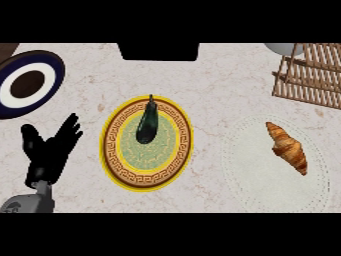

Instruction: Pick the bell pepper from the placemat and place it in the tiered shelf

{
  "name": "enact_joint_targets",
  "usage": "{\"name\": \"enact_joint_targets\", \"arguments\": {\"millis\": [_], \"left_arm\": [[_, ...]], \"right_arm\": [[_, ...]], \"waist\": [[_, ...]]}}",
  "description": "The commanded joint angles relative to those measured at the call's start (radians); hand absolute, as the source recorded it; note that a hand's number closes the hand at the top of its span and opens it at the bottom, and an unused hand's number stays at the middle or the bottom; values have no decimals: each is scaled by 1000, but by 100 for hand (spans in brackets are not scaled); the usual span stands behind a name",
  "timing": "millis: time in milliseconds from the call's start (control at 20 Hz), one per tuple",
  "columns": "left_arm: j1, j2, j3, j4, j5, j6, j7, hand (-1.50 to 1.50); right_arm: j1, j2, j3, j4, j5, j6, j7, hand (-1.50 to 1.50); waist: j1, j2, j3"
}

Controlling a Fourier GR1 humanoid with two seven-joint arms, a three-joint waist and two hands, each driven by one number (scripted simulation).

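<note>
I observed one robot hand [47, 150], the left, at the lower left of the head view, its grey forearm entering from the lower edge. Its fingers were straight and spread, pointing up and slightly right, and they held nothing. I saw no right robot hand in the view.

Just right of the robot hand, apart from it, a round plate [148, 144] with a yellow rim and a brown patterned band lay on the pale marbled counter [225, 90]. A dark, elongated vegetable [147, 122] rested on the plate's upper half, its thin stem end toward the far edge. It looked more like an eggplant than a bell pepper; I could not identify a bell pepper anywhere.

Farther right of the robot hand, beyond the plate, a pale round placemat [276, 175] lay flat on the counter. A croissant [287, 147] rested on the placemat's upper middle, angled with one tip toward the far left.

At the far right, well apart from the robot hand, I noted the wooden slatted tiered shelf [320, 75], cut off by the view's edge. Above the robot hand, a second plate [21, 82] with dark blue and white rings and a brown centre sat at the far left. A black object [158, 51] stood at the far edge, centre.
</note>
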Motion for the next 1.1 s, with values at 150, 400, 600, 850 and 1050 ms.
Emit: {"name": "enact_joint_targets", "arguments": {"millis": [150,400,600,850,1050], "left_arm": [[-26,12,11,26,1,-7,52,0],[-5,-28,-8,10,6,0,59,0],[-20,-26,-15,12,-28,24,65,0],[-56,8,31,56,1,-17,43,0],[-31,-6,12,-1,12,-21,92,0]], "right_arm": [[-85,-23,110,271,112,-42,-231,150],[-120,-12,139,439,191,-135,-372,150],[-171,14,165,550,240,-193,-421,150],[-234,15,162,673,280,-267,-493,150],[-278,13,167,741,302,-281,-540,150]], "waist": [[4,7,-4],[8,9,-4],[8,9,-4],[11,12,-4],[14,11,-3]]}}
